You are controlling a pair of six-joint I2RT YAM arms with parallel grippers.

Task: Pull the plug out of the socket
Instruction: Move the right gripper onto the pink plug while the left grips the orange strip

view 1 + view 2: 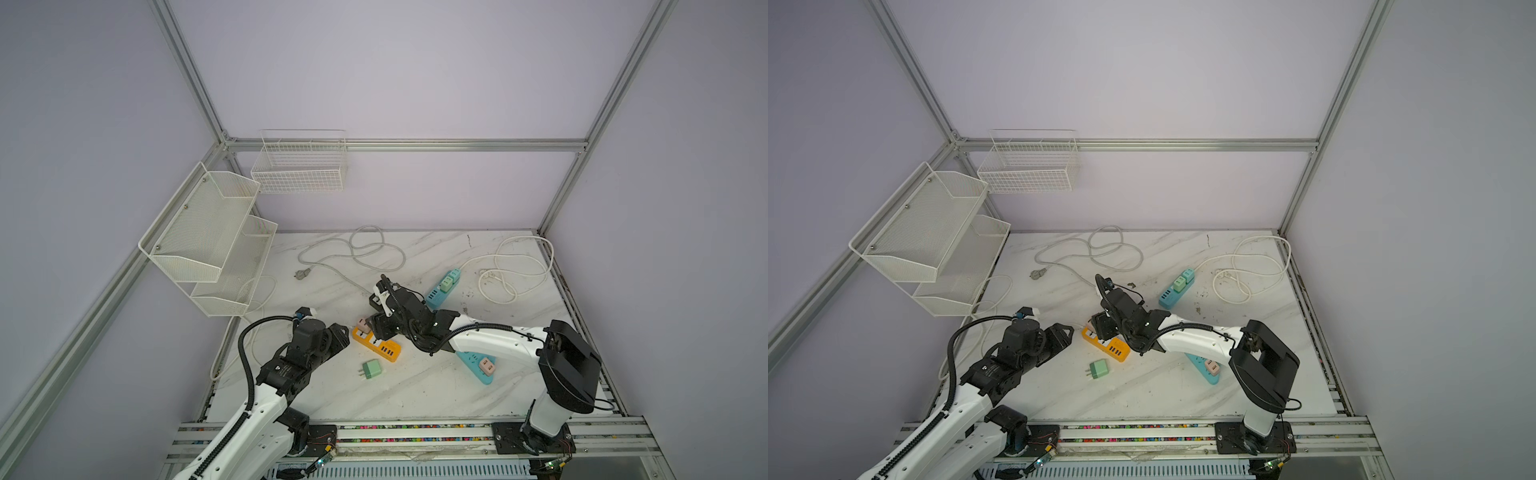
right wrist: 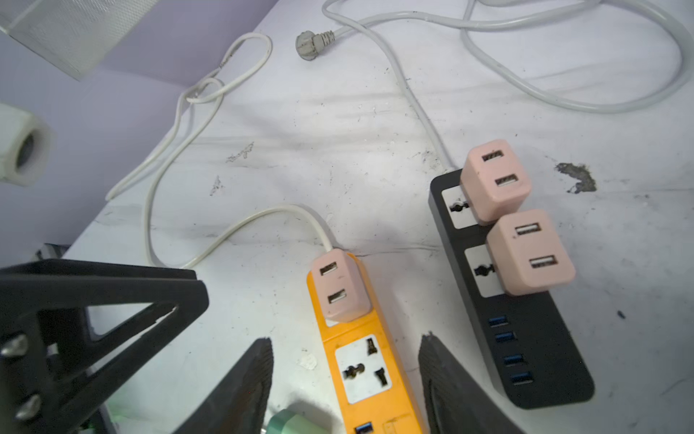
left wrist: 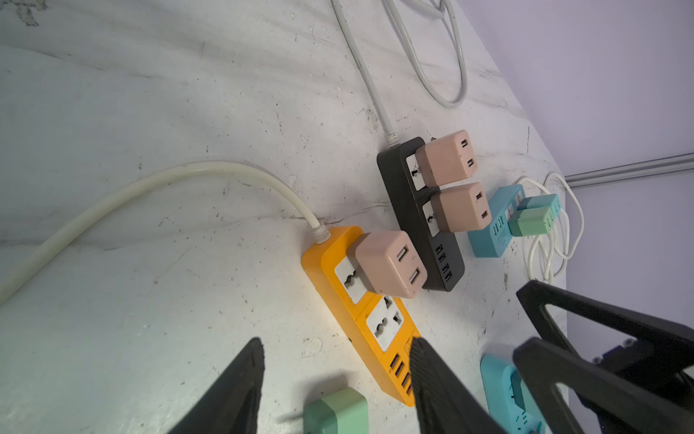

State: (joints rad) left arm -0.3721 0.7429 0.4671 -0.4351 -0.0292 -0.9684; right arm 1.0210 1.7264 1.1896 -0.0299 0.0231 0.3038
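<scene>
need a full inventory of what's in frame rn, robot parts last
orange strip: 1, orange, table centre
black strip: 1, black, beside orange strip
far blue strip: 1, blue, back right
near blue strip: 1, blue, front right
pink adapters: 4, pink; one in orange strip, two in black strip, one in near blue strip
green adapters: 2, green; one loose on table, one in far blue strip
teal adapter: 1, teal, in far blue strip
white cords: 3 seen, white, on table
mesh rack: 1, white, left wall
wire basket: 1, white, back wall
table: 1, white marble
left hand: 1, black, open, beside orange strip
right hand: 1, black, open, over orange strip
</scene>
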